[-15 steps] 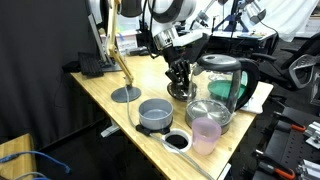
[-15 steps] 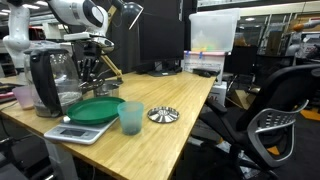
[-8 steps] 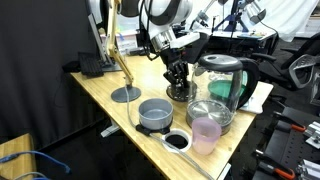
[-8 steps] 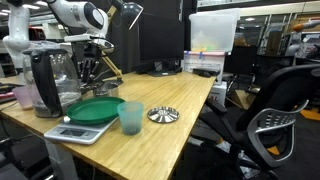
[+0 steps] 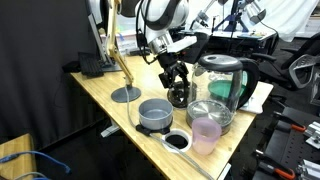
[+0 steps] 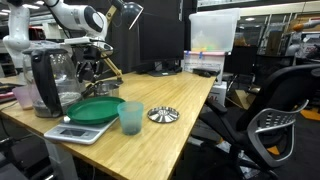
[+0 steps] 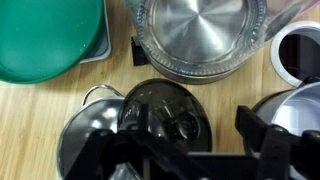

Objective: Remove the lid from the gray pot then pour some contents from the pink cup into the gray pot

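The dark lid (image 7: 160, 118) with its shiny knob leans tilted against the steel pan, beside the kettle (image 5: 226, 80). My gripper (image 7: 195, 150) hangs open just above it, fingers spread to either side of the knob and holding nothing. In an exterior view the gripper (image 5: 178, 84) stands over the lid (image 5: 180, 98). The gray pot (image 5: 155, 114) sits uncovered near the table's front edge, to the side of the gripper; its rim (image 7: 300, 108) shows in the wrist view. The pink cup (image 5: 206, 133) stands upright at the front corner.
A steel pan under a clear glass lid (image 5: 210, 112) stands near the green plate. A white-rimmed black disc (image 5: 177, 141) lies by the pot. The steel pan sits beside the lid. Also here: green plate (image 6: 95, 109), teal cup (image 6: 130, 118), lamp base (image 5: 126, 95).
The jaws were shut on the lid's knob and have now spread open, letting the lid go against the steel pan. The arm has hardly moved.
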{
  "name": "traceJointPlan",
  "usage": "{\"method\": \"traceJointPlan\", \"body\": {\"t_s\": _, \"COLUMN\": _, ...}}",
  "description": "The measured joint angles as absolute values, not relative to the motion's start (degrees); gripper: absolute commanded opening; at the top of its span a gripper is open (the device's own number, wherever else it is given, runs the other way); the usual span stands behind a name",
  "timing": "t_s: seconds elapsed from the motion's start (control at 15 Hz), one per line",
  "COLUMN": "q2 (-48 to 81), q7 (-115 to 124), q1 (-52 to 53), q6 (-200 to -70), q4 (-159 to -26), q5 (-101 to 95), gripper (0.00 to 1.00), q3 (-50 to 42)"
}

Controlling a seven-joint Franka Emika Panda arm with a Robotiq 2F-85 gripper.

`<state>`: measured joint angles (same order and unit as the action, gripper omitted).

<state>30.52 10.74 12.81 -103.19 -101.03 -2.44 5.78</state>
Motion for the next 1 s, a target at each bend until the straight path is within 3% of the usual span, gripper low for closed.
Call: {"method": "traceJointPlan", "body": {"t_s": 1.0, "q2": 26.3, "q7": 10.4, "q1": 21.1, "q6": -108.1, "q4": -100.5, "q5": -6.4, "gripper": 1.0, "q3": 11.5}}
